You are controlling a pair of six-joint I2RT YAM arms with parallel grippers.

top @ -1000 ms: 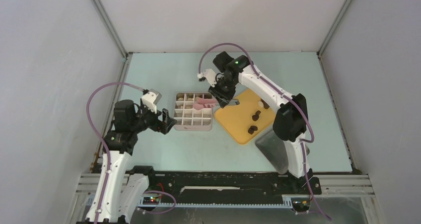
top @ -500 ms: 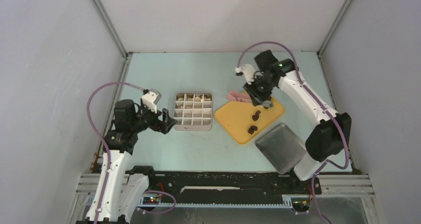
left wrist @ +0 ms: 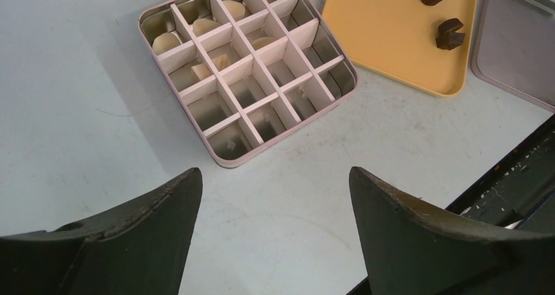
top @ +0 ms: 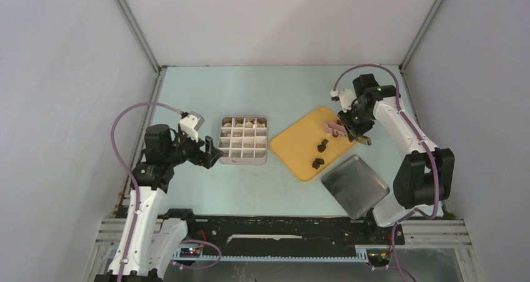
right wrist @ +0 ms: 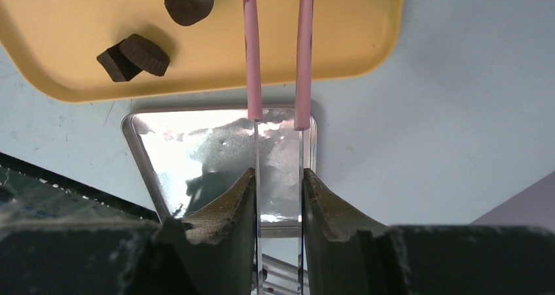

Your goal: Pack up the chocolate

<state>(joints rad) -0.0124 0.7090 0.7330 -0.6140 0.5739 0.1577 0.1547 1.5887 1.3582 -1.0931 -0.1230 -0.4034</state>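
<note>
Chocolate on the tray: dark chocolate is lying on the yellow tray in three spots, one by the tongs, one near the tray's middle and one closer to its near edge.
Axis of the dark pieces: each is showing as stubby and rounded, so no long axis is standing out. In the right wrist view the lower lump is looking like a blocky piece and a round one touching side by side.
Chocolate in the box: cream chocolate is sitting in the divided box, filling cells along its far row, with a couple more in the next row.
Right gripper: it is clamping the clear handle end of the pink tongs between its fingers.
Tongs' direction: their long axis is running straight out from the gripper, and their two arms are reaching over the tray beside a dark piece.
Left gripper: its fingers are spread wide with nothing between them, and it is hovering over the table, just left of the box.
Lid: it is lying on the table by the tray's near right corner.
</note>
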